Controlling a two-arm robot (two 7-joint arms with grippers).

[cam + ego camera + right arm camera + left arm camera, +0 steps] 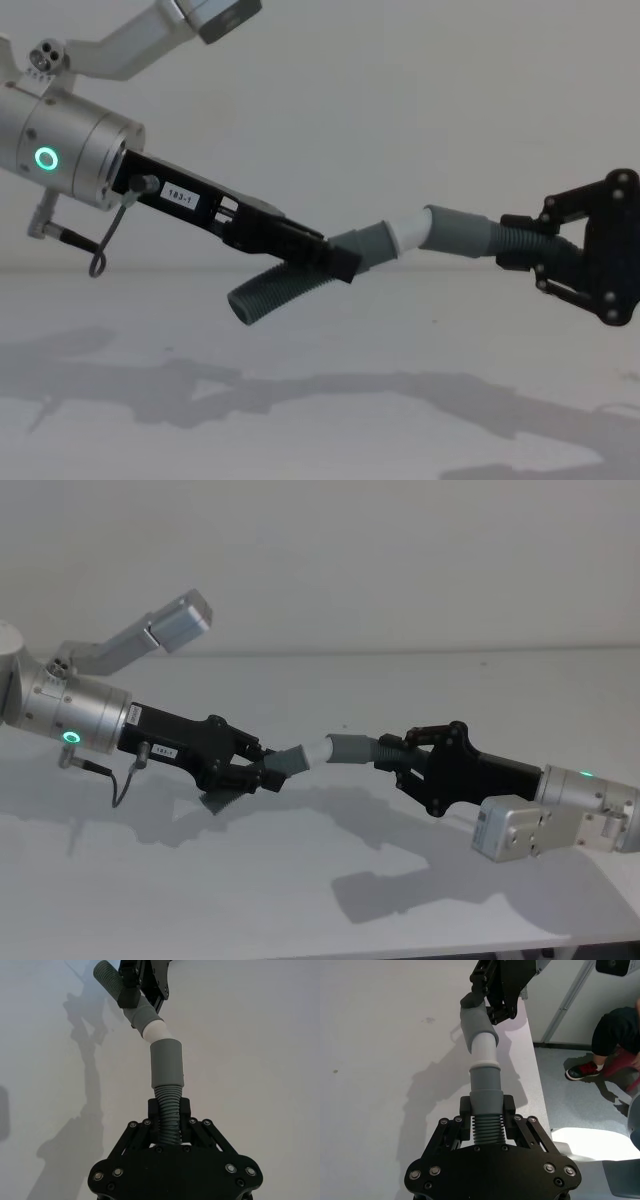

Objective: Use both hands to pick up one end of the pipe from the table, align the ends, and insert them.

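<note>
Both pipe pieces are held in the air above the white table (300, 890). My left gripper (262, 770) is shut on the ribbed part of the left pipe piece (268, 292), just behind its grey collar (485, 1085). That piece's white tip (318, 750) points right. My right gripper (388, 756) is shut on the ribbed hose (169, 1110) of the right pipe piece, behind its wide grey cuff (350, 748). The white tip (152, 1031) sits in the cuff's mouth (166, 1062). The two pieces meet at a slight angle, not in one straight line.
The table's right edge (537, 1065) shows in the left wrist view, with floor beyond it. A person's shoe (584, 1070) and leg are on that floor, away from the pipe. The shadows of both arms lie on the table (400, 890) below them.
</note>
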